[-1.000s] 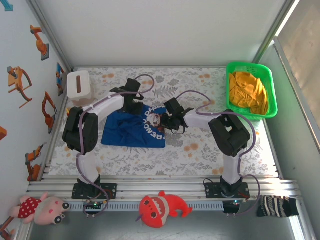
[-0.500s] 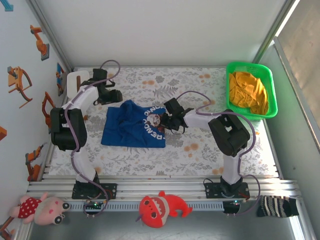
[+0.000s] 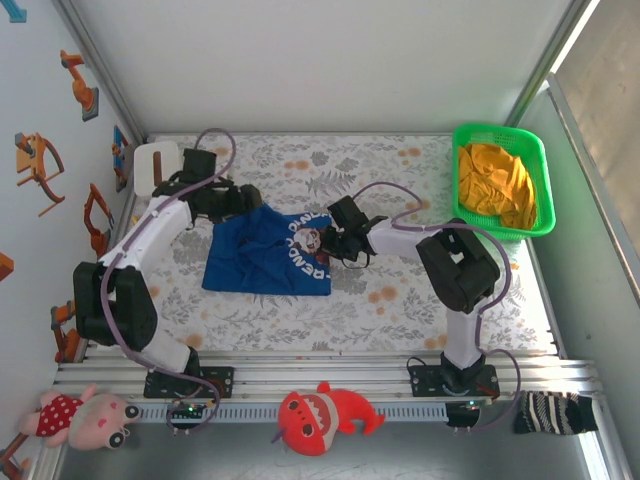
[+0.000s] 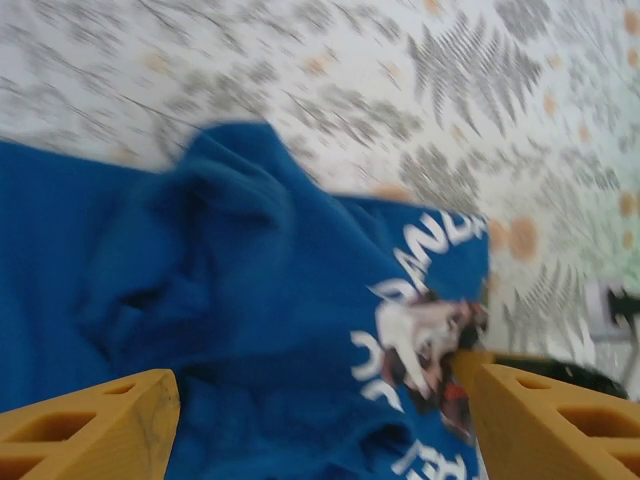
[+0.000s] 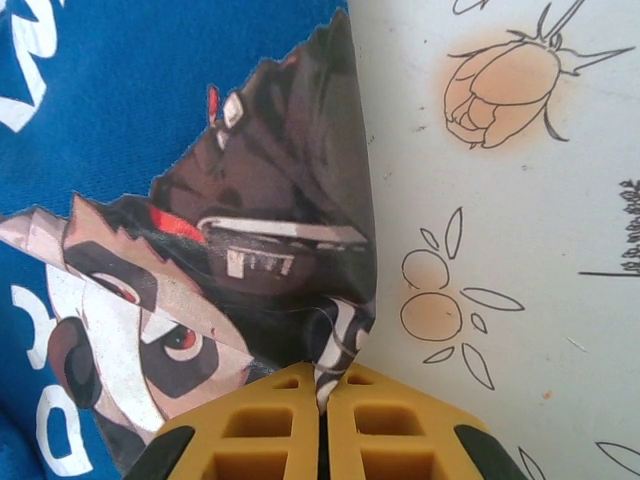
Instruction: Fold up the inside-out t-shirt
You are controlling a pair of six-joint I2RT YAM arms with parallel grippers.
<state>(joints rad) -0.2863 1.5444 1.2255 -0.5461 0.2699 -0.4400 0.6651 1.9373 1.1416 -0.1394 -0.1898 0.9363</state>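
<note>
Right gripper (image 5: 322,395): clenched, fingers pressed together on the printed right edge of the inside-out t-shirt (image 3: 262,255), with a thin fold of cloth nipped between them.
T-shirt: royal blue, crumpled on the middle of the table (image 3: 400,290). Its white lettering is cut off by folds and unreadable.
Left gripper (image 4: 320,400): released, fingers spread wide above the shirt's far edge. The wrist view is blurred, so contact cannot be told.
Tissue box (image 3: 150,170): far left corner, partly hidden behind the left arm.
Green basket (image 3: 497,129): far right, holding the bunched orange-yellow garment (image 3: 495,185).

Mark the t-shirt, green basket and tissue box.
t-shirt (image 3: 250,262), top view, plain blue middle.
basket (image 3: 497,129), top view, far rim.
tissue box (image 3: 148,166), top view, white top.
</note>
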